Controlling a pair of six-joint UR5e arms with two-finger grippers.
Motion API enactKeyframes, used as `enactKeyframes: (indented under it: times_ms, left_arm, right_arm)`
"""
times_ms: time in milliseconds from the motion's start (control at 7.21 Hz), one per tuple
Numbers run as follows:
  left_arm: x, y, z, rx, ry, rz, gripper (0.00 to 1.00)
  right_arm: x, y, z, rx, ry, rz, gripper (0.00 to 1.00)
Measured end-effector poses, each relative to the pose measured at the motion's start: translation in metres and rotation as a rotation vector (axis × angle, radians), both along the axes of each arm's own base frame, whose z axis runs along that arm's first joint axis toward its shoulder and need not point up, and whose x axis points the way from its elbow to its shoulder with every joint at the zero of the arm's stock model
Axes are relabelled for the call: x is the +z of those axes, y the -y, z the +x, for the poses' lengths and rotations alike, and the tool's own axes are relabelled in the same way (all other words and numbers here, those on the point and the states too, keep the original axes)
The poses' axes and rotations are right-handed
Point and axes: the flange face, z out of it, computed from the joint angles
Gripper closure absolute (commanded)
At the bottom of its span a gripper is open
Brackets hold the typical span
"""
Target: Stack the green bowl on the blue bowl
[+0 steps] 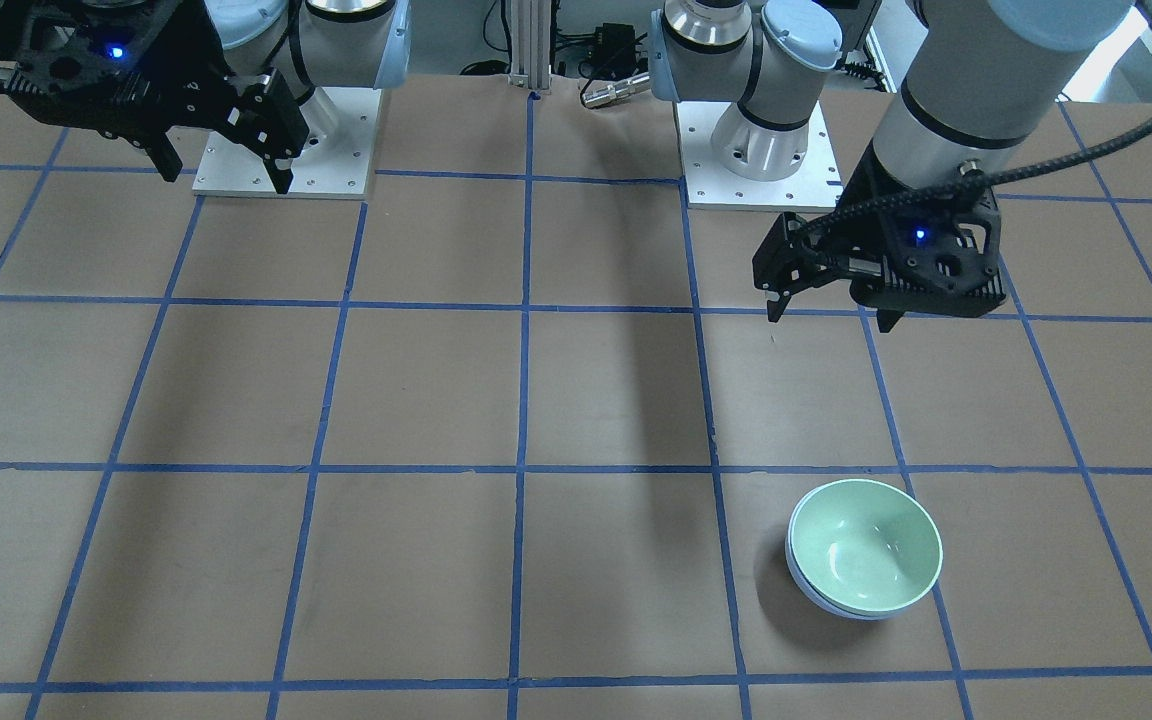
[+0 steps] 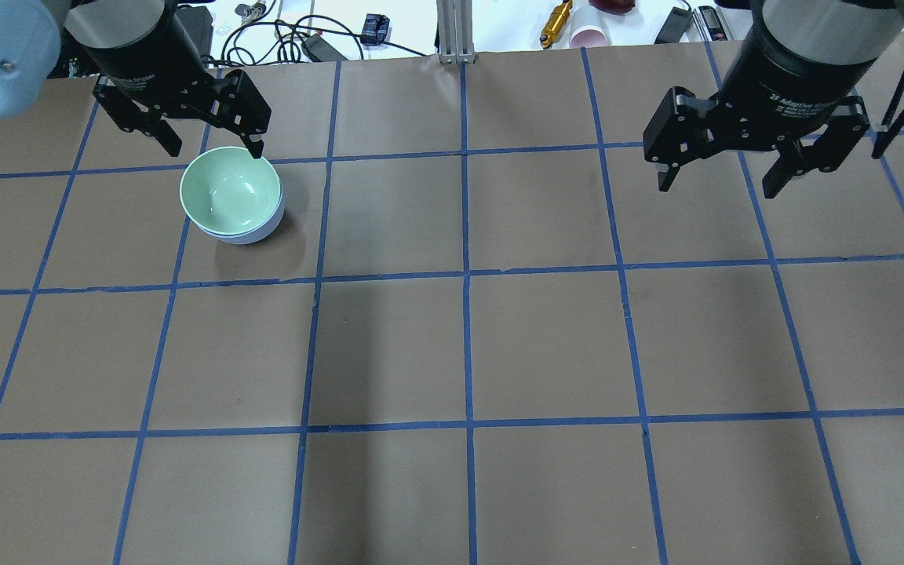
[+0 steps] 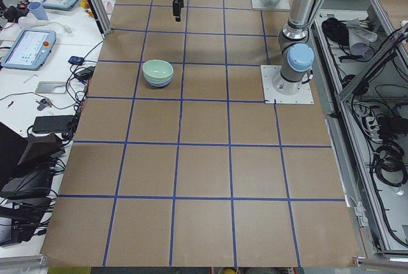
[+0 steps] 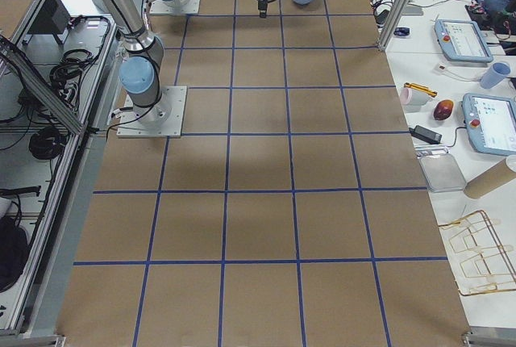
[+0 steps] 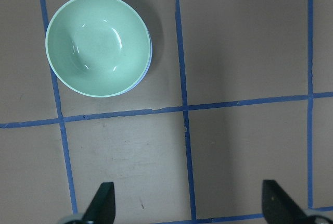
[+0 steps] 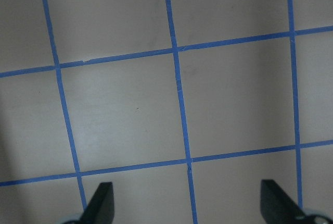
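Note:
The green bowl [image 1: 864, 545] sits nested upright inside the blue bowl [image 1: 818, 598], of which only a thin rim and lower wall show. The stack is on the table's left side in the overhead view, green bowl [image 2: 230, 192] over blue bowl [image 2: 265, 230], and it also shows in the left wrist view [image 5: 96, 44]. My left gripper [image 2: 215, 149] is open and empty, raised above the table, apart from the bowls on the robot's side [image 1: 829, 318]. My right gripper [image 2: 716, 188] is open and empty, high over the bare right side [image 1: 226, 178].
The brown table has a blue tape grid [image 2: 465, 275]. The two arm base plates [image 1: 284, 150] [image 1: 758, 150] stand at the robot's edge. Cables, tools and a pink cup [image 2: 587, 33] lie beyond the far edge. Tablets [image 3: 29, 48] lie on the side table.

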Motion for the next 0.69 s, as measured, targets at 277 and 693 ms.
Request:
enactKeyframes:
  times_ms: [277, 693]
  left_arm:
    - [0.006, -0.013, -0.004, -0.010, 0.006, -0.010, 0.00]
    - [0.018, -0.027, -0.006, -0.013, 0.014, -0.025, 0.00]
  right_arm:
    - [0.000, 0.000, 0.000, 0.000, 0.000, 0.000, 0.00]
    - [0.000, 0.000, 0.000, 0.000, 0.000, 0.000, 0.00]
